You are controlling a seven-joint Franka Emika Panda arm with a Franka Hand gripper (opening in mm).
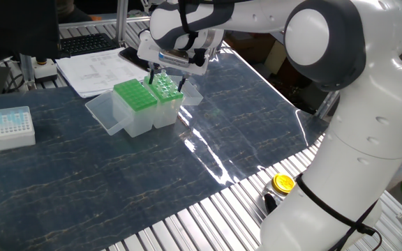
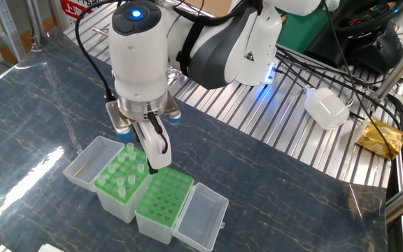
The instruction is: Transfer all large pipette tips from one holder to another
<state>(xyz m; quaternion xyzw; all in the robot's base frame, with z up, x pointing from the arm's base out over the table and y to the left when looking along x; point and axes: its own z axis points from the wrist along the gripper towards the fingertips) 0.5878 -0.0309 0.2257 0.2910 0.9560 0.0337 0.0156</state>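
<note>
1. Surface: dark marbled sheet; white arm reaches in from 12 o'clock.
2. Two green-topped holders side by side, lids open. Holder with tips at 9 o'clock of the bare holder.
3. Gripper hangs just over the tipped holder; fingers spread wide, gripping nothing.
4. Large pipette tips: clear collars upright in the tipped holder's wells.
5. Small white box well apart, at 3 o'clock.
</note>
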